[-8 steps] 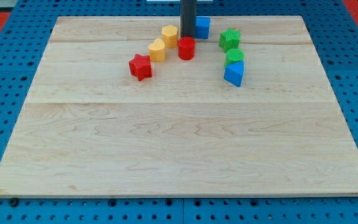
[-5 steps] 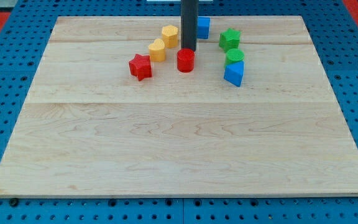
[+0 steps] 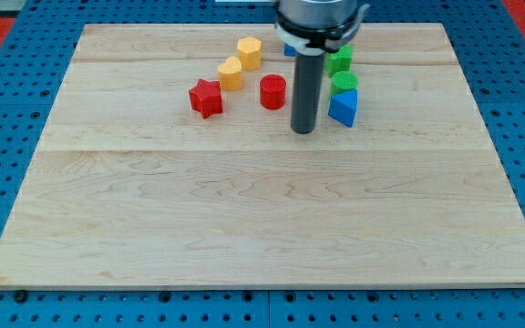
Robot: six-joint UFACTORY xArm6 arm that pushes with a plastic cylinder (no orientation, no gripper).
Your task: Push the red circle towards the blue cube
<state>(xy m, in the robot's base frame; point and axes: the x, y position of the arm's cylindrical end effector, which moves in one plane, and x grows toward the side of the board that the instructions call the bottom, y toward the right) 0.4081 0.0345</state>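
Note:
The red circle [image 3: 272, 92] stands on the wooden board [image 3: 262, 200] near the view's top centre. The blue cube [image 3: 290, 48] lies above and right of it, mostly hidden behind the arm. My tip [image 3: 303, 131] rests on the board below and to the right of the red circle, a short gap away, between it and a blue triangular block [image 3: 343, 107].
A red star [image 3: 205, 97] lies left of the red circle. Two yellow blocks [image 3: 231, 74] [image 3: 249, 52] lie above-left. A green star [image 3: 339, 60] and a green round block [image 3: 344, 84] sit right of the rod, above the blue triangular block.
The red circle slid down the view, away from the blue cube. My tip then left its upper side and moved down and right, now below-right of it.

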